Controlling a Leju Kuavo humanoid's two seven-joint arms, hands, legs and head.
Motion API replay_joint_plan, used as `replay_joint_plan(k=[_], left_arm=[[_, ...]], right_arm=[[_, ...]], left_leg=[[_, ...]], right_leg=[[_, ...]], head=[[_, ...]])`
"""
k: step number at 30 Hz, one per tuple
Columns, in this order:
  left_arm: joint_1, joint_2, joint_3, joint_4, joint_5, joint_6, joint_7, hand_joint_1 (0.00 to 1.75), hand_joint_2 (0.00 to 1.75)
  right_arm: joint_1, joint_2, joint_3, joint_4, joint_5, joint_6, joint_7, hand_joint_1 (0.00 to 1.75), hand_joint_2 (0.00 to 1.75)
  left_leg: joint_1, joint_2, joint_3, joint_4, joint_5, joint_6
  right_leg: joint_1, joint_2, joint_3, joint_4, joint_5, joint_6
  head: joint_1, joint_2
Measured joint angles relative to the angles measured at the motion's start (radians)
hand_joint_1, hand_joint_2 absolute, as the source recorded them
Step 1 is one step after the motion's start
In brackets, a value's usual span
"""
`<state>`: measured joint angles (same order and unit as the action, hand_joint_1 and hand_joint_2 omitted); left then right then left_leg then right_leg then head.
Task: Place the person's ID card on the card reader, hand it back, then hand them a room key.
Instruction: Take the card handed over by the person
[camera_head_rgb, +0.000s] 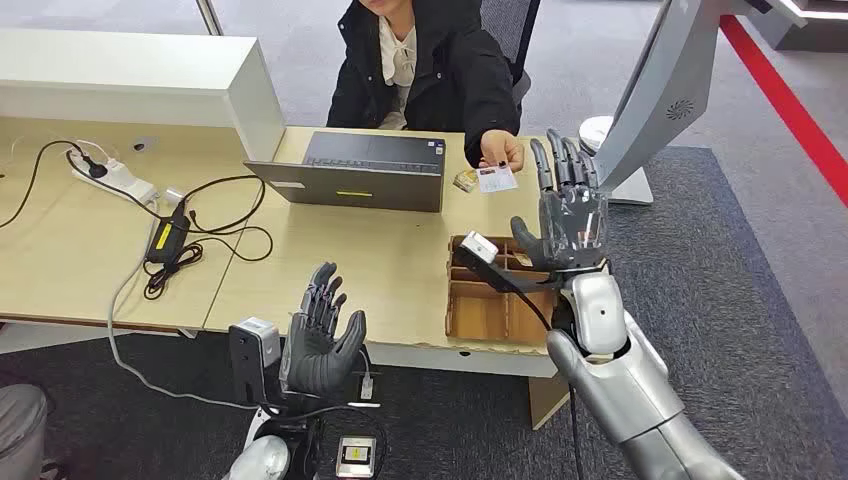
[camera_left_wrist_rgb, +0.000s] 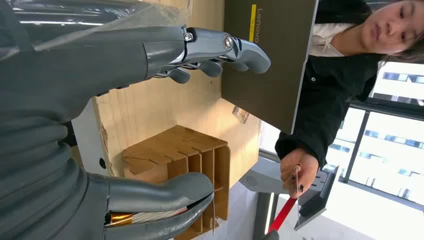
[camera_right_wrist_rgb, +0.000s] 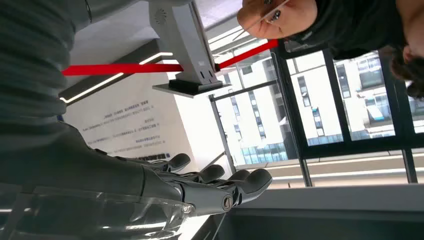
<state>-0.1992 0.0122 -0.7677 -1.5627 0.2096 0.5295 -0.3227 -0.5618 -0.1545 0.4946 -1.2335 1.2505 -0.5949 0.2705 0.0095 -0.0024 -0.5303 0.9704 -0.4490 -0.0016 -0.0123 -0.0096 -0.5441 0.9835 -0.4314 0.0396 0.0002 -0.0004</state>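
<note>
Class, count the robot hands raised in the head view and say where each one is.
2: the left hand is open at the desk's near edge; the right hand is open, raised beside the person's held-out ID card.

Light wooden desk (camera_head_rgb: 80, 250), long and pale-grained, against a white rectangular partition box (camera_head_rgb: 150, 85). Dark grey carpet floor (camera_head_rgb: 740, 300) with a red stripe (camera_head_rgb: 790, 110) along its far edge. Black office chair (camera_head_rgb: 508, 30) behind the desk. Tall dark-framed windows (camera_right_wrist_rgb: 320, 115), bright daylight and buildings outside. White wall (camera_right_wrist_rgb: 135, 120) carrying small dark lettering.
</note>
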Motion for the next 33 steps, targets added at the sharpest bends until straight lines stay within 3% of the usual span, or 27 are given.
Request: replay_joint_plan(k=[18, 22, 23, 33], left_arm=[[-0.003, 0.000, 0.000, 0.003, -0.002, -0.017, -0.004, 0.00, 1.75], [0.002, 0.000, 0.001, 0.007, -0.012, -0.029, -0.006, 0.00, 1.75], [0.004, 0.000, 0.001, 0.008, -0.016, -0.033, -0.006, 0.00, 1.75], [0.013, 0.000, 0.003, 0.013, -0.032, -0.047, -0.006, 0.00, 1.75]], right_arm=[[-0.152, 0.060, 0.074, 0.305, -0.069, -0.013, -0.034, 0.04, 1.75], [-0.179, 0.077, 0.093, 0.367, -0.110, -0.043, -0.046, 1.68, 1.75], [-0.185, 0.081, 0.098, 0.381, -0.121, -0.050, -0.048, 1.75, 1.75], [-0.214, 0.108, 0.132, 0.466, -0.207, -0.080, -0.070, 1.75, 1.75]], left_leg=[[0.000, 0.000, -0.001, 0.000, 0.000, 0.000], [0.000, 0.000, -0.001, 0.000, 0.000, 0.000], [0.000, 0.000, -0.001, 0.000, 0.000, 0.000], [0.000, 0.000, -0.001, 0.000, 0.000, 0.000]], right_leg=[[0.000, 0.000, -0.001, 0.000, 0.000, 0.000], [0.000, 0.000, -0.001, 0.000, 0.000, 0.000], [0.000, 0.000, -0.001, 0.000, 0.000, 0.000], [0.000, 0.000, -0.001, 0.000, 0.000, 0.000]], head=[[0.000, 0.000], [0.000, 0.000], [0.000, 0.000], [0.000, 0.000]])
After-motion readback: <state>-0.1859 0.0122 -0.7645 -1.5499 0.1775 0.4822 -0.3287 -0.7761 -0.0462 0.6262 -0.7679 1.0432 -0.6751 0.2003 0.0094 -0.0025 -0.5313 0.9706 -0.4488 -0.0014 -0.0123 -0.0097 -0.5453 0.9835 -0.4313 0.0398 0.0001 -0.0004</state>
